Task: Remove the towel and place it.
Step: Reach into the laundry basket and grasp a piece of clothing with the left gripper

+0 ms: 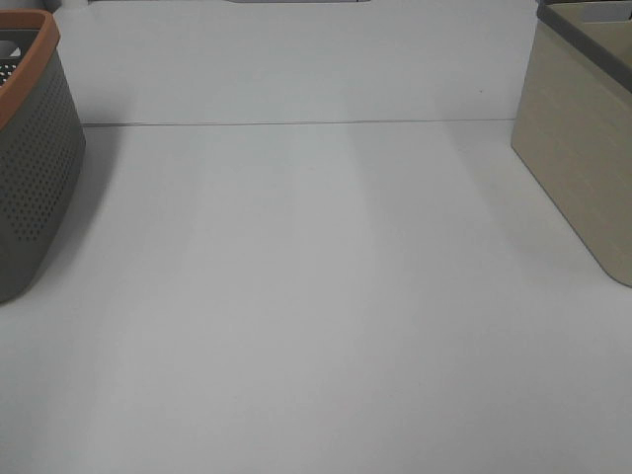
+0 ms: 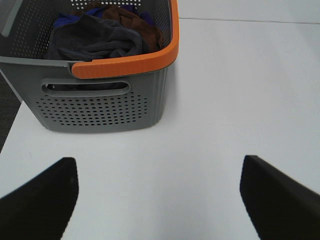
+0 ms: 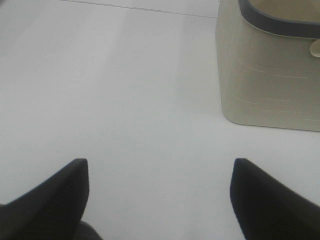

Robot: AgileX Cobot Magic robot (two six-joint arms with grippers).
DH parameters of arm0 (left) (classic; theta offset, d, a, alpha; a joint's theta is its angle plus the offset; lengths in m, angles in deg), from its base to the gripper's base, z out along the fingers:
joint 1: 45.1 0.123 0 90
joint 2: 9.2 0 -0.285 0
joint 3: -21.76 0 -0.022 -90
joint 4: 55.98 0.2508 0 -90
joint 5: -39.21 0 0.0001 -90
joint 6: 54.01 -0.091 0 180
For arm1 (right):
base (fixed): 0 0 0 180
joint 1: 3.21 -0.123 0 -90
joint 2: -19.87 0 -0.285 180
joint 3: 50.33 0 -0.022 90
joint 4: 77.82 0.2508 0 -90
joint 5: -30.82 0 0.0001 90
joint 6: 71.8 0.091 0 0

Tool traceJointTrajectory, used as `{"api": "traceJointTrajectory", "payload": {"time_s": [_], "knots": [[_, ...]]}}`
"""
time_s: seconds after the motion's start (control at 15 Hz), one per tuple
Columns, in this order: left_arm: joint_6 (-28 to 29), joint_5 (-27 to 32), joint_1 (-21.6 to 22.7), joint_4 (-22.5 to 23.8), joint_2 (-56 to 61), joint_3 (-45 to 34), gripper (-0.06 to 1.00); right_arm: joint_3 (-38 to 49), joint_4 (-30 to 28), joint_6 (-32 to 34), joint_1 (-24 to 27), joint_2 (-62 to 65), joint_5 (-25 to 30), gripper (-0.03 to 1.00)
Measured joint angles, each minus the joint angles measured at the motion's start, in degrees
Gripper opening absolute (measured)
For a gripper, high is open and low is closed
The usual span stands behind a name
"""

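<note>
Left wrist view looked down over a white table (image 2: pixel 240 100) at a grey perforated basket (image 2: pixel 100 107) with an orange rim. Inside it lay the towel (image 2: pixel 95 42), dark charcoal and fuzzy, bunched in loose folds on top of the pile. A brown cloth (image 2: pixel 135 20) and a scrap of blue cloth (image 2: pixel 65 20) lay behind it. The left gripper (image 2: pixel 159 167) hung short of the basket, its black jaws spread wide, holding nothing. Across the table, well apart, stood a beige bin (image 3: pixel 265 85) with a dark grey rim. The right gripper (image 3: pixel 160 165) was near it, likewise spread wide and empty, above bare table. From where I stood, the towel looked light, soft and limp. It would likely sag and drape when lifted, and might drag its neighbours along. A pinch on the raised fold nearest the orange rim seemed the best hold.
</note>
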Motion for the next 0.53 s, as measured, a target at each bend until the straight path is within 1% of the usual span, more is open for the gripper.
{"api": "traceJointTrajectory", "payload": {"time_s": [0.07,0.2,0.53], "knots": [[-0.1,-0.1,0.0,0.1,-3.6,2.2,0.82,0.0,0.0,0.0,0.0,0.0,0.0,0.76],[-0.4,-0.1,0.0,0.4,-6.4,4.0,0.82,0.0,0.0,0.0,0.0,0.0,0.0,0.76],[-2.1,-0.1,0.0,3.6,-15.1,11.3,0.82,0.0,0.0,0.0,0.0,0.0,0.0,0.76]]}}
